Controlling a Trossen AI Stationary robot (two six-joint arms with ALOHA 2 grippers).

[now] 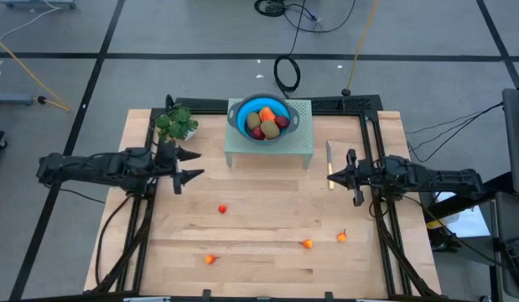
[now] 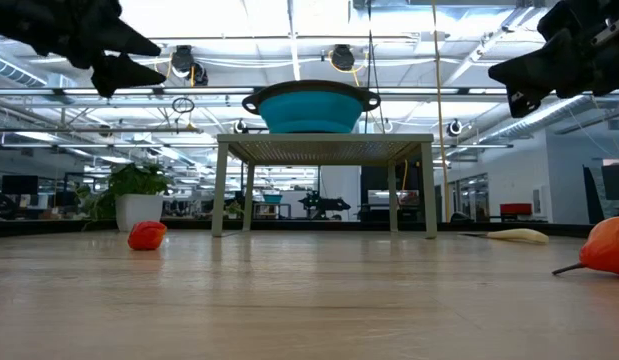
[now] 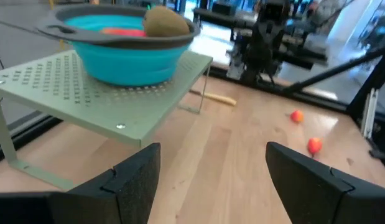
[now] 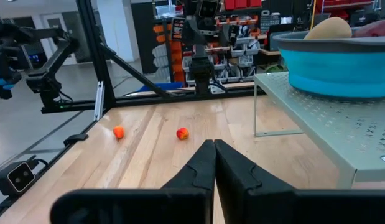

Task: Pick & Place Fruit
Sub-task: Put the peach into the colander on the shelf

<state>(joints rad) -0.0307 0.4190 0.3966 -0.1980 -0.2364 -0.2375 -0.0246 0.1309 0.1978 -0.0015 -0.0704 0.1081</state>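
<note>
A blue bowl (image 1: 242,111) sits on a pale green perforated stand (image 1: 299,144) at the table's far middle. It holds two brown kiwi-like ovals (image 1: 268,127), a longer orange-red piece (image 1: 266,113) and dark red round ones (image 1: 282,122). Several tiny orange-red fruits lie on the wood: (image 1: 222,209), (image 1: 210,259), (image 1: 307,244), (image 1: 342,236). My left gripper (image 1: 200,164) hovers open to the left of the stand, above the table (image 2: 129,60). My right gripper (image 1: 329,177) hovers shut to the right of the stand, raised (image 2: 509,75). Neither touches anything.
A green leafy bunch (image 1: 177,124) stands at the far left, just beyond my left gripper. A slim yellow-handled knife (image 1: 329,159) lies right of the stand, close under my right gripper. Black frame rails (image 1: 142,235) run along both sides of the table.
</note>
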